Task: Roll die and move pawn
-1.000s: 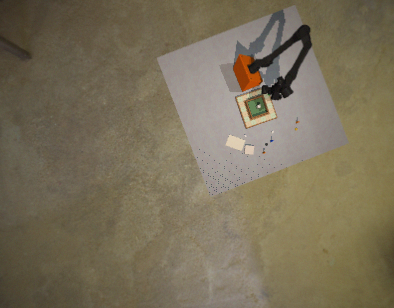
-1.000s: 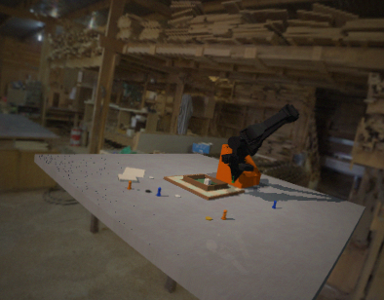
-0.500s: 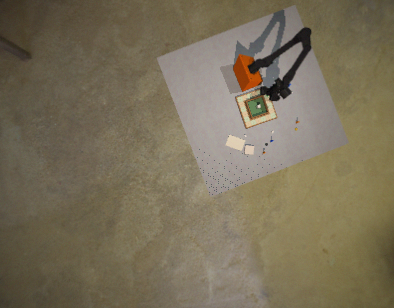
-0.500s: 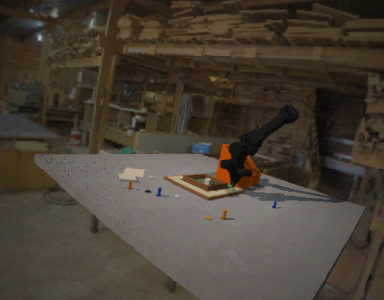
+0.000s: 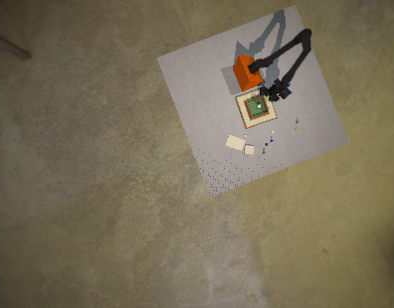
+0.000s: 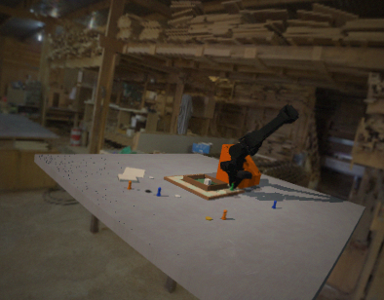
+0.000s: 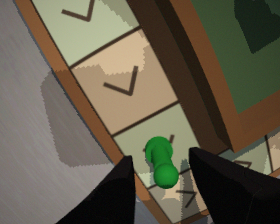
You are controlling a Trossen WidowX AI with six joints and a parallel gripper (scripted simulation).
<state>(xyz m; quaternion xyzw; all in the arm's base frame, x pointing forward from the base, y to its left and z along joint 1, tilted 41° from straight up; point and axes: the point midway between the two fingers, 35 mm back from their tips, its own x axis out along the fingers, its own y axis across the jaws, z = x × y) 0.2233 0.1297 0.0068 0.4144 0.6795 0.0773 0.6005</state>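
The green pawn [image 7: 161, 162] [image 6: 232, 186] stands on a pale green arrow square of the board [image 7: 103, 107] [image 5: 247, 124] [image 6: 187, 189], beside the tan corner square. My gripper [image 7: 160, 159] [image 6: 231, 183] is open around it, with a fingertip on either side and a gap to each. The fingers are low over the board's edge. The white die [image 5: 259, 106] [image 6: 207, 181] lies in the green dice tray [image 7: 226, 60] [image 5: 251, 112]. Its top pips are too small to read in the top and exterior views, and it is outside the wrist view.
The orange block [image 5: 246, 73] [image 6: 253, 176] by the board is the arm's base. Blue pawns [image 6: 159, 192] [image 6: 274, 205], orange pawns [image 6: 130, 185] [image 6: 224, 214] and a yellow piece [image 6: 209, 218] are on the table. Pale cards [image 5: 235, 142] [image 5: 249, 149] lie beyond the board.
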